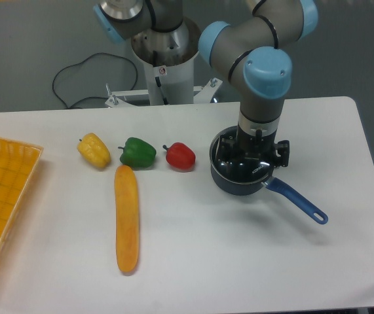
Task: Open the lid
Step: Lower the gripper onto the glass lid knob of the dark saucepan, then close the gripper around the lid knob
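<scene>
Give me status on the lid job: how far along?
Done: the arm is over the saucepan, with the gripper still above the lid. In hand: lining up on the knob, which the gripper hides, with the jaws open. Left: grasp and lift; the lid is on the pan.

One fixed camera here, folks, mounted high across the desk (193, 261) from the robot and tilted down, so the white top fills most of the frame. It faces the arm's pedestal (164, 62) head-on at the far edge, with grey floor and a looping black cable (75, 82) behind it. It sits at a middling distance: the desk's right edge and far right corner are in shot, while the left side runs out of frame, cutting off the yellow basket (0, 209). The near edge shows only along the bottom (a sliver of dark floor at the right corner). No second view to compare.
</scene>
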